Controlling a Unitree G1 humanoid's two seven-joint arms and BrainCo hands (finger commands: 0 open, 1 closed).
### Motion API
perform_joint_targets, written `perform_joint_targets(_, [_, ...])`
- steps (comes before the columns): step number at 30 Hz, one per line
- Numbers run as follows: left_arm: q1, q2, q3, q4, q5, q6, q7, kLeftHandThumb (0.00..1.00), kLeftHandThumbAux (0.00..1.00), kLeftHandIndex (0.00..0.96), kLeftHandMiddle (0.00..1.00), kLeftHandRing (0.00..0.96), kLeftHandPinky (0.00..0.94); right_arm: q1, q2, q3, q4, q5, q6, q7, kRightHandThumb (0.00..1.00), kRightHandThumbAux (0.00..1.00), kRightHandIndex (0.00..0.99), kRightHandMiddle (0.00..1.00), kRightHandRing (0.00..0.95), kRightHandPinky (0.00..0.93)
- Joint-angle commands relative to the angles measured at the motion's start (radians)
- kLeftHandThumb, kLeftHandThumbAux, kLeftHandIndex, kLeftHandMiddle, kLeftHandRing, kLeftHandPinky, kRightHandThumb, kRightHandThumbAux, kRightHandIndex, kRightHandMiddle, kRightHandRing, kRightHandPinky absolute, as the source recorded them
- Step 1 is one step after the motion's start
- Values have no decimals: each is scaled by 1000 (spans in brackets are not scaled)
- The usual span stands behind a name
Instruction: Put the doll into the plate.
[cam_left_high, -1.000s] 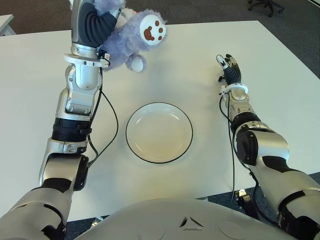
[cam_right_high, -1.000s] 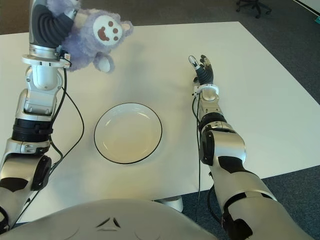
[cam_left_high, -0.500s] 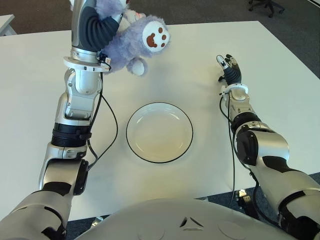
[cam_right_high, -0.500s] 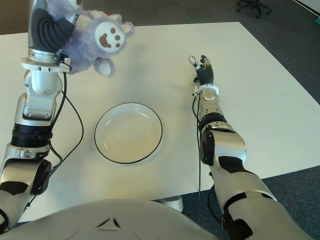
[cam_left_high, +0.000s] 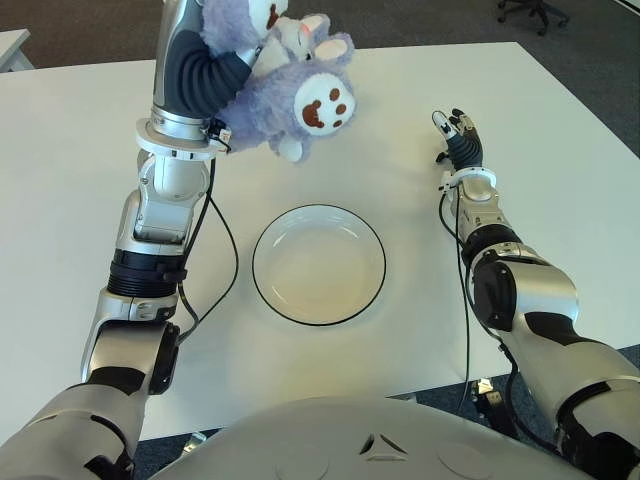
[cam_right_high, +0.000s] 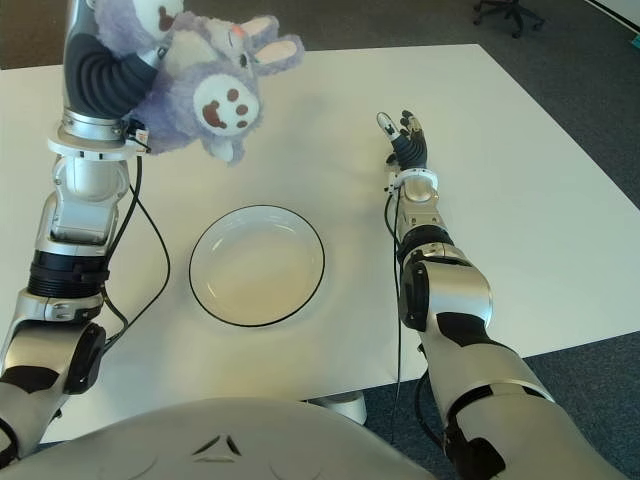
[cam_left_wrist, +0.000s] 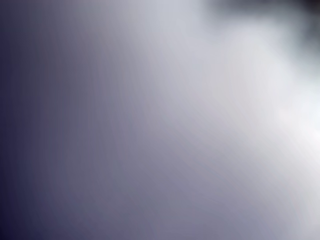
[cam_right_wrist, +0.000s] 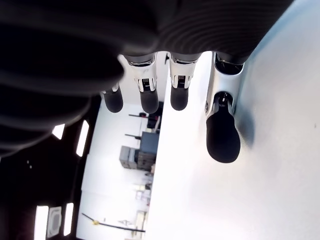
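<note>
A fluffy purple doll (cam_left_high: 285, 85) with a white face and pink-lined ears hangs in the air above the table's far left part, behind the plate. My left hand (cam_left_high: 240, 25) is shut on it, mostly hidden by the fur; purple fur (cam_left_wrist: 150, 125) fills the left wrist view. The white plate (cam_left_high: 318, 265) with a dark rim lies bare at the table's middle, nearer me than the doll. My right hand (cam_left_high: 457, 135) is raised a little above the table at the right, fingers (cam_right_wrist: 222, 135) stretched out and holding nothing.
The white table (cam_left_high: 420, 60) spreads wide around the plate. A dark carpeted floor (cam_left_high: 600, 60) lies beyond its far and right edges, with an office chair base (cam_left_high: 530, 10) at the far right.
My left arm has carried the doll to the right and nearer the plate, and the doll has turned so its ears now point right. The right hand has not moved.
</note>
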Motion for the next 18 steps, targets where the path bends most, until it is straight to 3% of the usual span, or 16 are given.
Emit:
perform_joint_targets(1, [5,-6,-8,36,-41,-51,-33,740,693,443,864,858,839,63,24,2,54,2,71,7,0,419,0,0,0,0])
perform_joint_targets(10, [25,-23,-12,40,-63,-110,-51,743,693,443,847,851,827,64,24,4,54,0,72,7,0,417,0,0,0,0])
perform_joint_targets(18, [46,-22,-49,-24,-106,-46,-160,745,693,442,873,864,848,63,26,7,55,-3,78,4,0,414,0,0,0,0])
